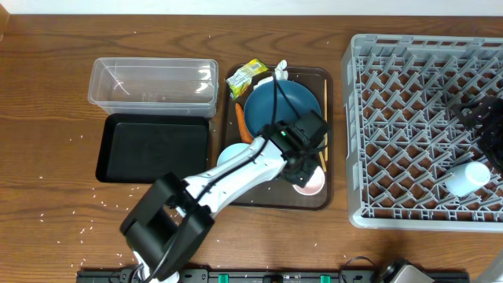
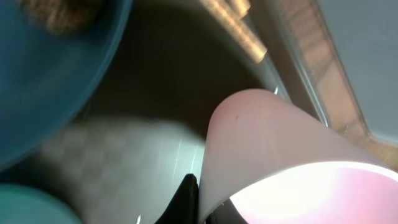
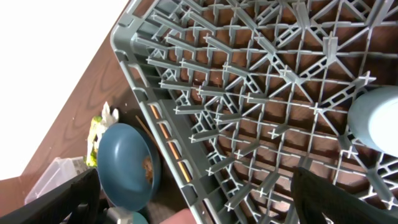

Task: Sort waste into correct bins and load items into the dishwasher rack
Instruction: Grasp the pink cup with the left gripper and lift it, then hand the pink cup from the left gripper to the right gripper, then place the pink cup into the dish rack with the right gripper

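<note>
The pinkish-white cup [image 1: 312, 182] stands in the front right corner of the brown serving tray [image 1: 328, 79]. My left gripper [image 1: 301, 167] is shut on its rim; in the left wrist view one black finger [image 2: 202, 202] presses the outside of the cup wall [image 2: 267, 137]. The dark-blue dish [image 1: 281, 110] holds a brown food lump [image 2: 59, 15]. A pale bowl [image 1: 232, 155], orange carrot [image 1: 242, 122], yellow-green wrapper [image 1: 246, 76] and white tissue [image 1: 280, 69] lie around it. My right gripper [image 1: 481, 118] hangs open and empty over the grey rack [image 1: 369, 134], where the light-blue cup [image 1: 466, 177] sits.
The clear tub [image 1: 153, 82] and the black tray [image 1: 153, 148] sit left of the serving tray. Wooden sticks [image 1: 321, 126] lie along the tray's right side. Rice grains [image 1: 86, 228] are scattered on the wooden table. The rack wall [image 3: 180, 155] stands close beside the tray.
</note>
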